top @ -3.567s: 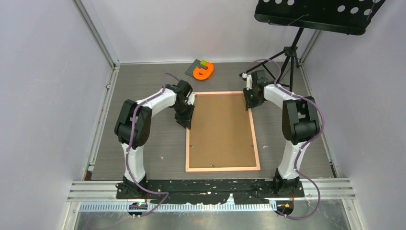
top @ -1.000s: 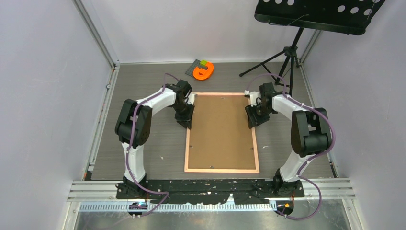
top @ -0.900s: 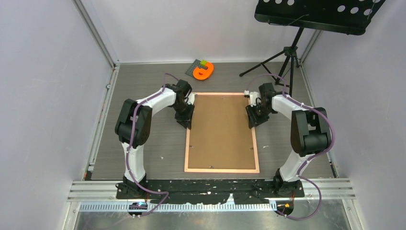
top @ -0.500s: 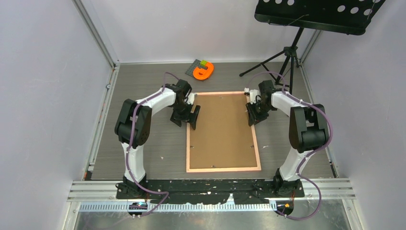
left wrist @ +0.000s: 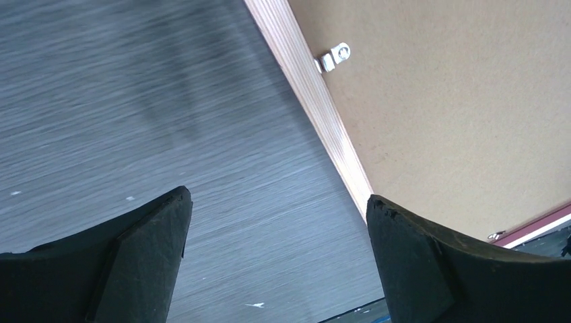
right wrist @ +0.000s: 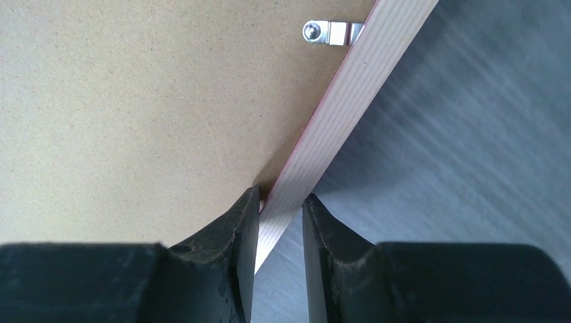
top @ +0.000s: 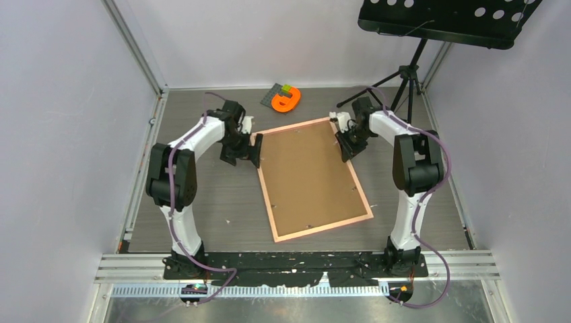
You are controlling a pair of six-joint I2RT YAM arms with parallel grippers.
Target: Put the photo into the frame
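Plainly, the frame [top: 323, 228] lay face down and skewed across the middle of the overhead view. Its brown backing board [top: 311, 175] was uppermost, presumably so the back could be reached. The right gripper [right wrist: 279, 198] was pinched on the frame's right-hand rail near the upper right corner, one finger inside the rail over the board and one outside it. That narrow hold looked meant for dragging or pivoting the frame rather than lifting it. The left gripper [left wrist: 277, 202] stood with its jaws spread wide just beside the upper left corner, holding nothing. A metal turn clip [left wrist: 333, 57] sat over the board's edge, so the back seemed fastened. The photo was nowhere visible; whether it lay under the board could not be told.
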